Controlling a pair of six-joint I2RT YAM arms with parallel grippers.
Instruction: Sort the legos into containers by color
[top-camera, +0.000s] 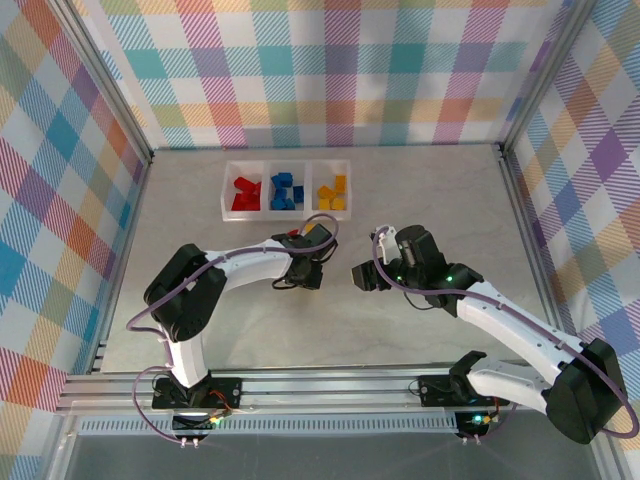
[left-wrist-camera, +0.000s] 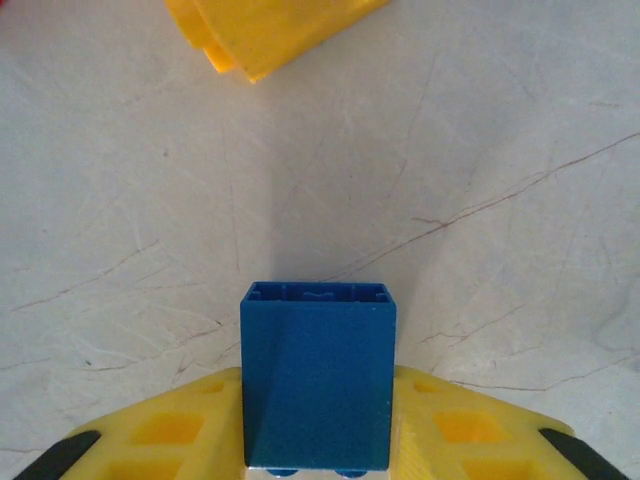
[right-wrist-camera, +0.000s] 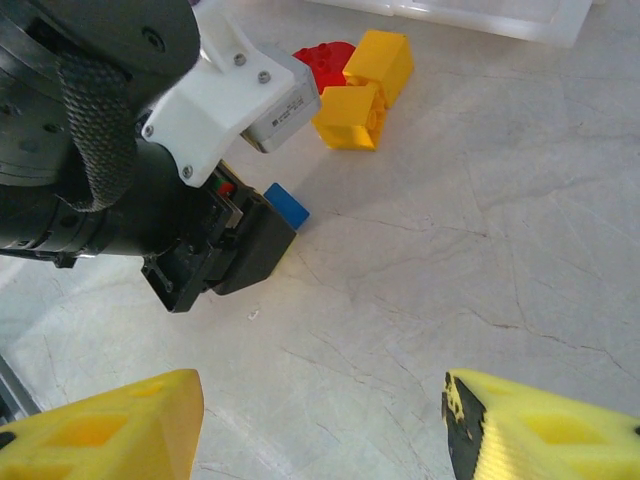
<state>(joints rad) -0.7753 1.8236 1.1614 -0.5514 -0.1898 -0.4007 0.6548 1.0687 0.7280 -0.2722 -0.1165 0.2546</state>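
Snugly in left hand (left-wrist-camera: 318, 435): blue lego (left-wrist-camera: 318, 380)

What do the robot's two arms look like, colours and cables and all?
Both the left arm and the right arm have white links joined by black joints. A thin purple cable loops along each. The jaws are bright yellow plastic with black trim. Green lights glow on the right arm.

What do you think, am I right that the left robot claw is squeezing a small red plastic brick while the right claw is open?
Not quite. The small plastic brick clamped in the left gripper is blue, not red, and the left wrist view shows it plainly. The rest holds: the right gripper is open.
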